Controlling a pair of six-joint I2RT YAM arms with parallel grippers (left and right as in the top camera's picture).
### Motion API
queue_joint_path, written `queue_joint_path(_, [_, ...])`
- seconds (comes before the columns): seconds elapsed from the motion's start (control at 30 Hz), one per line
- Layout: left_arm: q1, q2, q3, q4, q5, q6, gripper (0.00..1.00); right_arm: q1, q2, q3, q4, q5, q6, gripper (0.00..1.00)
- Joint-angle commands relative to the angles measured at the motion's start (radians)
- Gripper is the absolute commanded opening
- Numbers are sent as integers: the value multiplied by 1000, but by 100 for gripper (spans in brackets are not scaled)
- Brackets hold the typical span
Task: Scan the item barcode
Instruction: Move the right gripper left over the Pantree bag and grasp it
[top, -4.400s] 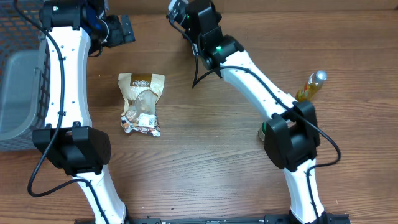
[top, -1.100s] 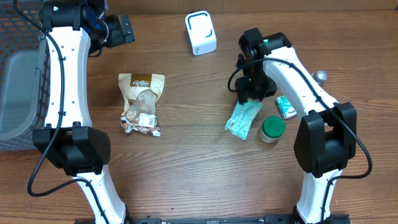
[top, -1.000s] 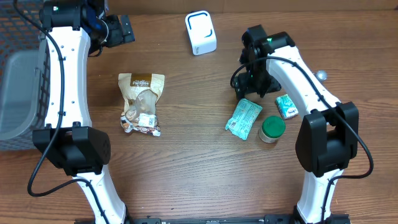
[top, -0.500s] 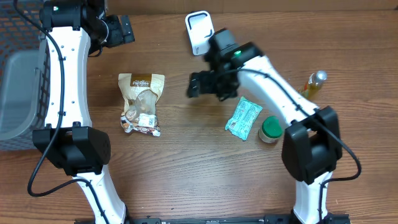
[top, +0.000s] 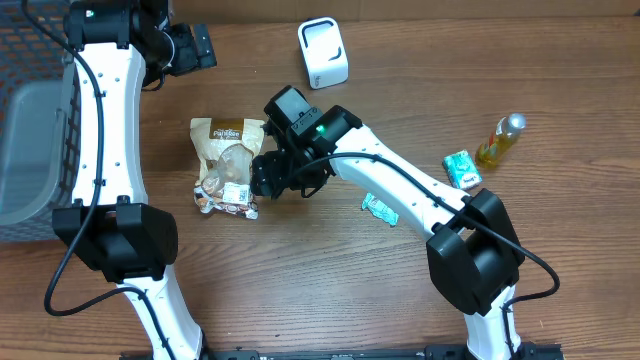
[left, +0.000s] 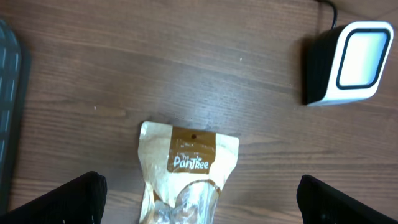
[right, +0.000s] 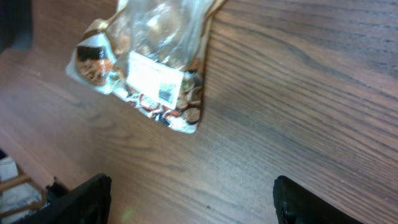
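Over at the far left, a grey basket (top: 25, 160) sits by the edge. The left gripper (top: 197, 47) hangs at the back of the table with its jaws spread wide and nothing in them. Where's the thing that needs scanning? (benchrat)

Next over: the snack bag (top: 228, 165) lies flat on the wood, brown header toward the back. The right wrist view shows a white label (right: 155, 78) on its clear end. (yam_fan)

And the right gripper (top: 265, 178)? (benchrat)

It's just beside the bag's right edge. Its fingers are parted over bare wood, gripping nothing, with the bag ahead of them and not between them. Can't tell if it's touching the bag. The white scanner (top: 323, 52) stands at the back, well apart from the bag. Further right, a green packet (top: 380, 208) peeks out under the right arm, then a small green box (top: 462, 170) and a yellow bottle (top: 500, 140). (yam_fan)
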Motion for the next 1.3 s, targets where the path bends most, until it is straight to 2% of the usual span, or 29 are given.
queue_joint_path(0.0, [-2, -19, 18, 13, 0, -7, 100, -2, 2, -43, 30, 25, 36, 81])
queue_joint_path(0.17, [-2, -14, 18, -72, 0, -2, 97, -2, 2, -72, 33, 82, 40, 85])
queue_joint_path(0.23, [-2, -7, 18, -142, -8, -2, 83, -2, 2, -88, 33, 89, 51, 89])
queue_joint_path(0.3, [-2, 7, 16, -208, -42, -3, 70, -2, 2, -119, 41, 103, 133, 91])
queue_joint_path(0.4, [-2, 19, 8, -256, -78, -3, 53, -2, 2, -176, 84, 107, 151, 96])
queue_joint_path(0.47, [-2, 19, -13, -269, -78, -3, 48, -4, 2, -201, 110, 107, 152, 100])
queue_joint_path(0.77, [-3, 19, -247, -245, -111, -3, 49, -10, 2, -213, 138, 142, 151, 100])
queue_joint_path(0.97, [-2, 19, -423, -123, -141, -5, 52, -10, 2, -213, 183, 138, 151, 100])
queue_joint_path(1.27, [-2, 19, -513, -69, -129, -8, 51, -10, 2, -213, 192, 190, 151, 100])
